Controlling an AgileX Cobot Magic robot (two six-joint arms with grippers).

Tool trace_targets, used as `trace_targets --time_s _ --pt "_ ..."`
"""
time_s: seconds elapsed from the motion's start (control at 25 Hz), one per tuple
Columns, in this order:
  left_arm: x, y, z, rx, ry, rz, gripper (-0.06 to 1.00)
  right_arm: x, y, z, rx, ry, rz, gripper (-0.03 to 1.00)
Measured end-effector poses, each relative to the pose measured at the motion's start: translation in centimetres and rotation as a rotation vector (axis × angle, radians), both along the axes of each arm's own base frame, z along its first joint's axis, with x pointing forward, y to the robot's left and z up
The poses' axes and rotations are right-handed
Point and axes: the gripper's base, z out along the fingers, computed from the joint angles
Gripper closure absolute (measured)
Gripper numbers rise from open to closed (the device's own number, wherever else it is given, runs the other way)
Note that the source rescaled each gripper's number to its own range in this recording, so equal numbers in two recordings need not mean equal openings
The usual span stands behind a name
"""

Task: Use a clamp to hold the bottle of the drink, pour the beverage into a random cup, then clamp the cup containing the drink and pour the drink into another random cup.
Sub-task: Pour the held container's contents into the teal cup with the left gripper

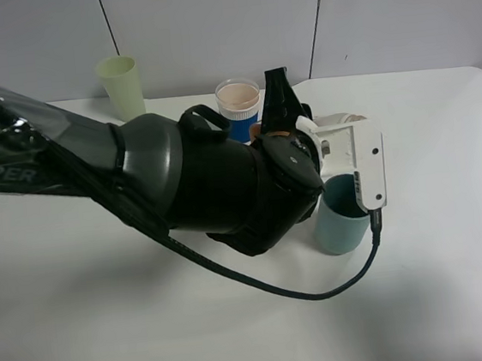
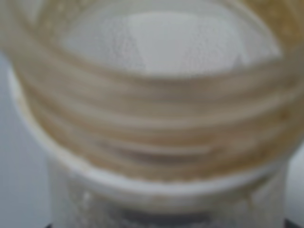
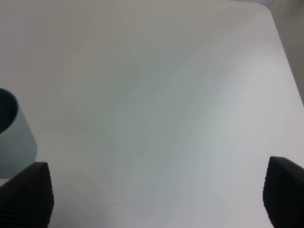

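The bottle (image 1: 239, 103) stands upright with its cap off, right at the left gripper (image 1: 258, 101). One black finger (image 1: 278, 86) is just beside the bottle and the other is hidden. So we cannot tell if the gripper is squeezing the bottle or only sitting around it. In the left wrist view the open mouth is very close and blurry.

We think the job now is to get a good hold. We should squeeze just hard enough that the bottle does not slip. Then we lift it straight up, because the top is open and the drink could spill.

The blue cup (image 1: 341, 213) sits near the gripper, under its wrist, so we must not bump it. The pale green cup (image 1: 121, 85) is well apart from the gripper.

The right gripper (image 3: 156, 199) is spread wide over the bare counter (image 3: 166, 95), with the blue cup near one of its fingers.
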Motion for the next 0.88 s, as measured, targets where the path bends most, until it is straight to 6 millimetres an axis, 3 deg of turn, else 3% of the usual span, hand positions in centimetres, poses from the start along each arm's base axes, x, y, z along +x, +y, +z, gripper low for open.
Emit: trace_targets --time_s 0.88 --pt "0.36 0.13 -0.67 0.166 -0.084 -0.03 0.94 0.0 0.0 0.0 0.0 0.0 0.0 0.33"
